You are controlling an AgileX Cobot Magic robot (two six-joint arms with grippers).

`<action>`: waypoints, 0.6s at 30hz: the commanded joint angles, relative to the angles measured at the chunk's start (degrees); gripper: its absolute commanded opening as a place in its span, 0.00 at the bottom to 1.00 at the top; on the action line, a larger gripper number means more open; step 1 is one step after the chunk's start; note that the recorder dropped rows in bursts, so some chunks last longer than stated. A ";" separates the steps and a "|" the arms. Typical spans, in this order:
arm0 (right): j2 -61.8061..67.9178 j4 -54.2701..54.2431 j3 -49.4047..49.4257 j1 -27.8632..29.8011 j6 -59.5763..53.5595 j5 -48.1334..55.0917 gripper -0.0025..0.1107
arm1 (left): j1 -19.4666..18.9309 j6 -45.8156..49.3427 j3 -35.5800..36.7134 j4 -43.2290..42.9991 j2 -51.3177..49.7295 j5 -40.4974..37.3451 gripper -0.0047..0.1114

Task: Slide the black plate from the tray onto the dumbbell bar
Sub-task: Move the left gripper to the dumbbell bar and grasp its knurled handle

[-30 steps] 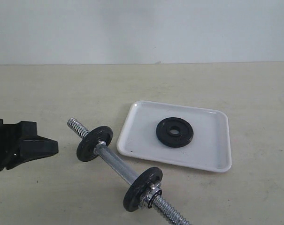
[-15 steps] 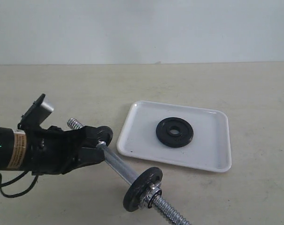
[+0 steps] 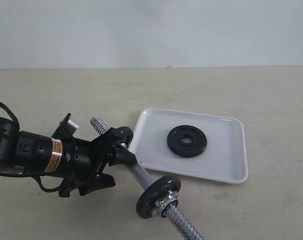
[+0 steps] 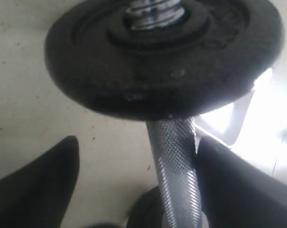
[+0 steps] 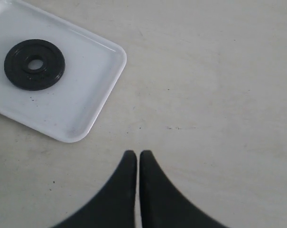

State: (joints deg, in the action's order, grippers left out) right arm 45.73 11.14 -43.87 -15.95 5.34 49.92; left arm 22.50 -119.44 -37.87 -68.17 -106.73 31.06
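Note:
The black plate (image 3: pixel 187 141) (image 5: pixel 34 64) lies flat in the white tray (image 3: pixel 226 160) (image 5: pixel 86 95). The dumbbell bar (image 3: pixel 141 176) (image 4: pixel 174 161) lies on the table left of the tray. It carries a far black disc (image 3: pixel 122 137) (image 4: pixel 162 57) and a near black disc (image 3: pixel 158 196). My left gripper (image 3: pixel 116 167) (image 4: pixel 138 142) is open, straddling the knurled middle just in front of the far disc. One finger (image 4: pixel 228 180) touches the bar; the other stands well off it. My right gripper (image 5: pixel 137 154) is shut on nothing above bare table beside the tray, and is out of the exterior view.
The bar's threaded ends (image 3: pixel 98 124) (image 3: pixel 184 225) stick out past both discs, the near one with a silver collar (image 3: pixel 165 202). The far disc sits close to the tray's left rim (image 3: pixel 133 145). A pale wall rises behind the beige table (image 3: pixel 241 90).
My left arm has come in from the left and its open fingers now straddle the bar. The bar has swung, its far end shifting right toward the tray.

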 commanded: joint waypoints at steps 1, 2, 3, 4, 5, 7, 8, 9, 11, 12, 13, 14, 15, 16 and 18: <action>-0.44 -0.22 -0.42 -0.06 -1.00 -0.73 0.02 | 0.18 -0.75 -0.80 0.46 -1.59 1.22 0.58; -0.44 -0.22 -0.42 -0.06 -1.00 -0.85 0.02 | 0.18 -0.75 -1.07 0.63 -1.59 1.52 0.58; -0.44 -0.22 -0.42 -0.06 -1.00 -0.87 0.02 | 0.18 -0.75 -1.34 1.04 -1.59 1.61 0.58; -0.44 -0.36 -0.42 -0.06 -1.00 -0.98 0.02 | 0.18 -0.75 -1.76 1.55 -1.59 1.85 0.58; -0.44 -0.36 -0.42 -0.06 -1.00 -1.11 0.02 | 0.18 -0.75 -2.18 1.82 -1.59 1.85 0.58; -0.44 -0.50 -0.42 -0.06 -1.00 -1.11 0.02 | 0.18 -0.75 -3.12 1.94 -1.59 1.85 0.58; -0.44 -0.50 -0.42 -0.06 -1.00 -1.11 0.02 | 0.18 -0.75 -3.45 2.37 -1.59 1.85 0.58; -0.44 -0.48 -0.42 -0.06 -1.00 -1.21 0.02 | 0.18 -0.75 -3.88 3.19 -1.59 1.85 0.58; -0.44 -0.58 -0.42 -0.06 -1.00 -1.60 0.02 | 0.18 -0.75 -4.71 3.81 -1.59 1.85 0.58; -0.44 -0.57 -0.42 -0.06 -1.00 -1.84 0.02 | 0.18 -0.75 -5.03 3.96 -1.59 1.85 0.58; -0.44 -0.57 -0.42 -0.06 -1.00 -1.97 0.02 | 0.18 -0.75 -5.56 4.16 -1.59 1.85 0.58; -0.44 -0.57 -0.42 -0.06 -1.00 -2.10 0.02 | 0.18 -0.75 -5.85 4.10 -1.59 1.85 0.58; -0.44 -0.57 -0.42 -0.06 -1.00 -2.10 0.02 | 0.18 -0.75 -6.32 4.10 -1.59 1.85 0.58; -0.44 -0.57 -0.42 -0.06 -1.00 -2.10 0.02 | 0.18 -0.75 -6.43 4.10 -1.59 1.85 0.58; -0.44 -0.57 -0.42 -0.06 -1.00 -2.22 0.02 | 0.45 -0.75 -6.82 4.20 -1.59 1.85 0.58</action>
State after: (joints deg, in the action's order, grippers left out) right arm 45.73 10.73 -43.87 -15.95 4.79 48.41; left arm 22.50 -119.95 -43.80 -64.92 -108.46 32.24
